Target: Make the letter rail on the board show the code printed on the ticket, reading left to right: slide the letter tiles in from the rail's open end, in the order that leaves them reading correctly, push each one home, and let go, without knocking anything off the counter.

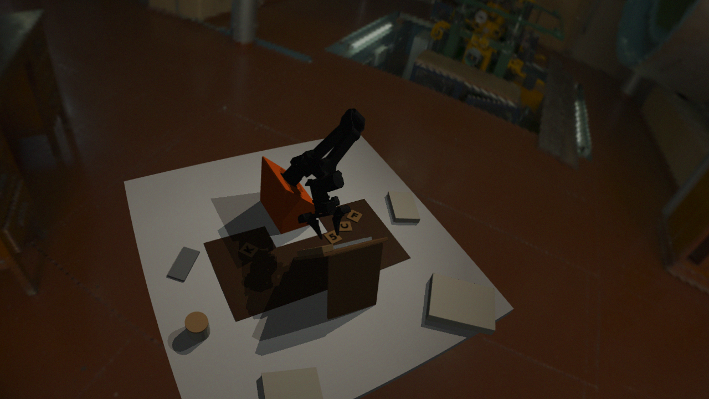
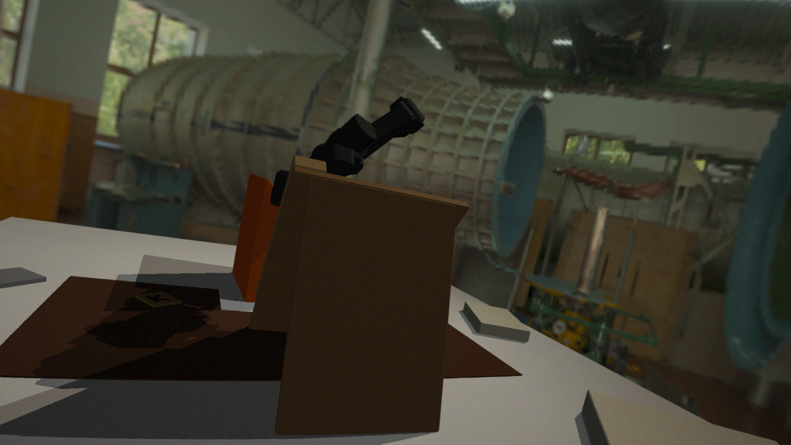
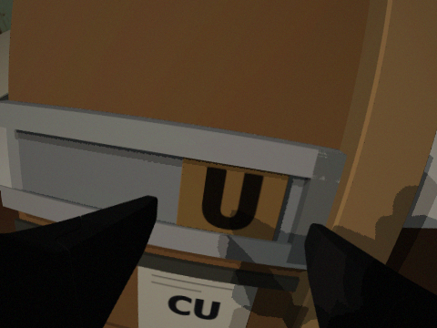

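In the wrist view the grey letter rail (image 3: 97, 173) runs across the brown board (image 3: 195, 36) (image 1: 354, 277) (image 2: 359, 309). A tan U tile (image 3: 231, 197) sits in the rail at its right end. The white ticket (image 3: 188, 306) below reads CU. My gripper (image 3: 232, 221) (image 1: 327, 225) is open in front of the U tile, with one finger to each side and not touching it. Loose tiles lie on the brown mat (image 1: 391, 250): C (image 1: 345, 226), F (image 1: 354, 215), one beside them (image 1: 333, 236), and K (image 1: 247, 250) (image 2: 156, 299). In the exterior view the board hides the gripper.
An orange wedge (image 1: 277, 198) (image 2: 254, 243) stands behind the arm. A grey slab (image 1: 183, 263), a short cylinder (image 1: 196, 322) and beige blocks (image 1: 402, 206) (image 1: 461, 302) (image 1: 292, 383) lie around the white counter (image 1: 158, 208), some near its edges.
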Robot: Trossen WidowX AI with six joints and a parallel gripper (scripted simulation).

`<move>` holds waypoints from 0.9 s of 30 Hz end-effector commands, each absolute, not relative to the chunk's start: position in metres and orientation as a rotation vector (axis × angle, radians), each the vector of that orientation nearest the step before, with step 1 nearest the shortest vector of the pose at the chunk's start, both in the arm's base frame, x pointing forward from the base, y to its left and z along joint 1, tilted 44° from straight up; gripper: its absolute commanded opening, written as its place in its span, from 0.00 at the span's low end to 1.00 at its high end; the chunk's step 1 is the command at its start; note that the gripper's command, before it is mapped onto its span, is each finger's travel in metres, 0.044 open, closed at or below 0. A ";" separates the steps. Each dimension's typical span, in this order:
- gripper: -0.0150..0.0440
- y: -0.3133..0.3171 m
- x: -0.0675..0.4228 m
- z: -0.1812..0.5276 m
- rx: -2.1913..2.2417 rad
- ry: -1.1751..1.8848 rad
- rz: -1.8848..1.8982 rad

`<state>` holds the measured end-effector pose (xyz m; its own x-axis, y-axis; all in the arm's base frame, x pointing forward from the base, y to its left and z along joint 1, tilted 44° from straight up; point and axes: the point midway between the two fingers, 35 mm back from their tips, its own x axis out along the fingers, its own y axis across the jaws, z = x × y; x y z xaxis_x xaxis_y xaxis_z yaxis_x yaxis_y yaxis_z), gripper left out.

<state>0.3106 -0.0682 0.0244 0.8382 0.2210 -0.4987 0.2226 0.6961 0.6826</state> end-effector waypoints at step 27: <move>0.62 -0.066 0.304 0.025 0.815 0.597 -0.001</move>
<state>0.3044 -0.0660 0.0253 0.8365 0.2225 -0.5007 0.2238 0.6954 0.6829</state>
